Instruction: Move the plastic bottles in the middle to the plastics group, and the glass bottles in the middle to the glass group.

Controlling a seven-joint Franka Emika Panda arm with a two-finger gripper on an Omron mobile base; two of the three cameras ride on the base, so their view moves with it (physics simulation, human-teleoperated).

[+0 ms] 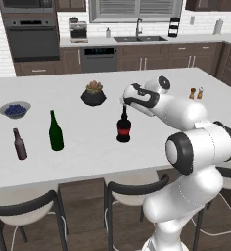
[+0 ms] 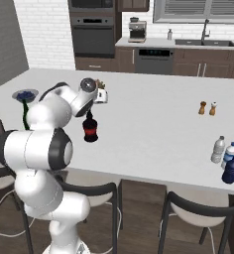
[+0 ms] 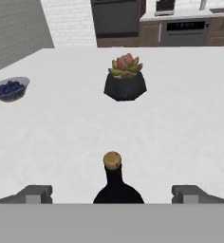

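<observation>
The glass bottle (image 1: 123,128), dark and round-bodied with a red label band, stands upright mid-counter (image 2: 90,128). My gripper (image 1: 123,104) hovers at its thin neck (image 2: 91,111). In the hand view the corked bottle top (image 3: 113,161) rises midway between the wide-apart fingertips (image 3: 36,193), untouched, so the gripper (image 3: 113,193) is open. The glass group is at the left: a tall green bottle (image 1: 55,131) and a small brown bottle (image 1: 19,144). Three plastic bottles stand together at the right front: a clear one (image 2: 218,149), a blue-labelled one (image 2: 230,153) and a dark blue one (image 2: 230,171).
A potted succulent (image 1: 93,93) sits behind the red-labelled bottle (image 3: 125,80). A bowl of blueberries (image 1: 14,109) is at the far left. Two small shakers (image 2: 207,107) stand toward the right back. Stools line the counter's front edge (image 1: 88,176).
</observation>
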